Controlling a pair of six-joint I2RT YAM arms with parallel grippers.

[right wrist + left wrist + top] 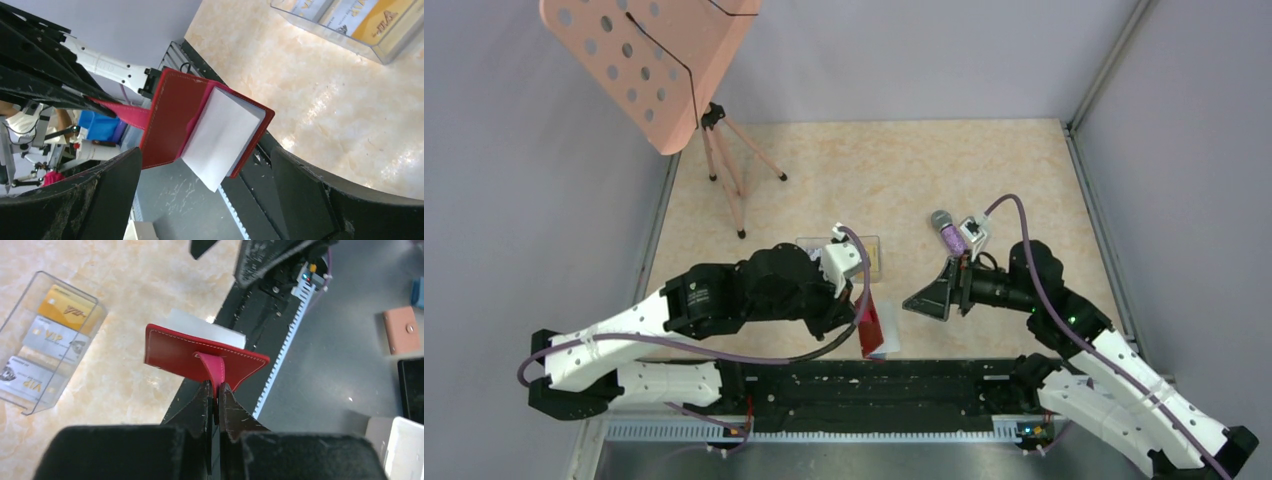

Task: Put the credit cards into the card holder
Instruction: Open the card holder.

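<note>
The red card holder [185, 355] hangs in the air by its pink strap [216, 369], and my left gripper [218, 390] is shut on that strap. A pale white card [225, 135] sticks partway out of the holder's [172, 115] open end. My right gripper [205, 150] is open, with its fingers [100, 200] just to the right of the holder and not touching it. In the top view the holder [870, 325] hangs over the table's near edge, between the two grippers. More credit cards, one yellow [67, 305] and two pale [55, 337], lie in a clear box [95, 315] on the table.
A pink perforated panel [654, 60] on a tripod stands at the back left. A small purple and grey object [946, 232] lies close behind the right wrist. The black rail [874, 385] runs along the near edge, below the holder. Grey walls close in the table.
</note>
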